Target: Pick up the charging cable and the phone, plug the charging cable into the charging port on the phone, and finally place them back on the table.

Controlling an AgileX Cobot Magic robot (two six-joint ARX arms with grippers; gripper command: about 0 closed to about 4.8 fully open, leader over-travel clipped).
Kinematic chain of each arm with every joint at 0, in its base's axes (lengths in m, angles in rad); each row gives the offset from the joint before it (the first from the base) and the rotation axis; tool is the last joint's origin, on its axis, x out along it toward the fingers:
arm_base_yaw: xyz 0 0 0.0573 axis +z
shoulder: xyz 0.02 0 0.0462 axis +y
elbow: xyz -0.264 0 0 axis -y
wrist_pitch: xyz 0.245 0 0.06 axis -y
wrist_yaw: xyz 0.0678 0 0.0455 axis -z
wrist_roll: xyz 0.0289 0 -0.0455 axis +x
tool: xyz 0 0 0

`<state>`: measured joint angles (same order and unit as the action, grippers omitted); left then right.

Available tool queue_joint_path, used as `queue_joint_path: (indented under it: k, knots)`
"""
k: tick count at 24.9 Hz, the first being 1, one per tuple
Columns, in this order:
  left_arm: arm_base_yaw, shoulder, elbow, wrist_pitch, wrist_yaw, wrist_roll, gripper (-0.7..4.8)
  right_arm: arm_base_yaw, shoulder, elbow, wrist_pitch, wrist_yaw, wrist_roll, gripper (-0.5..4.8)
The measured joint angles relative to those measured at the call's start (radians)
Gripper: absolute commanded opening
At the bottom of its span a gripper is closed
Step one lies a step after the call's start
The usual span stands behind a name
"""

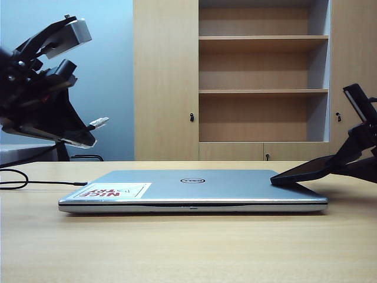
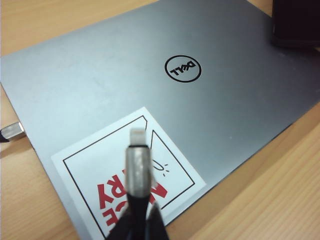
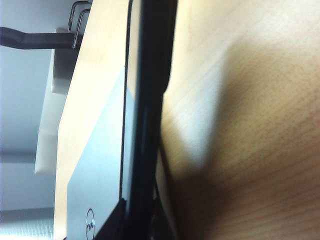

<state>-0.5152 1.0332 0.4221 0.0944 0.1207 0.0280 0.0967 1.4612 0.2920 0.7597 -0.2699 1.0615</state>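
Left gripper, clamped on the charging cable, aims its plug rightward at the tilted phone pinched in the right gripper, well apart.

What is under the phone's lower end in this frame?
The phone, tilted in the right gripper, rests its lower end on the closed laptop lid's right edge, near the middle. The lid around that end is visible. The left gripper holds the charging cable plug above the sticker.
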Motion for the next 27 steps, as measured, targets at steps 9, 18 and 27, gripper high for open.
queue_joint_path:
  k: [9,18,27]
  knots:
    - [0.0,0.0,0.0,-0.002,0.0,0.0,-0.07,0.002,-0.244,0.012,-0.274,0.006,-0.143,-0.04]
    - [0.0,0.0,0.0,-0.031,0.0,0.003,-0.07,0.005,-0.572,0.328,-1.164,0.034,-0.522,-0.04]
    - [0.0,0.0,-0.008,-0.069,0.0,0.04,-0.07,0.142,-0.576,0.425,-1.61,0.124,-0.641,-0.04]
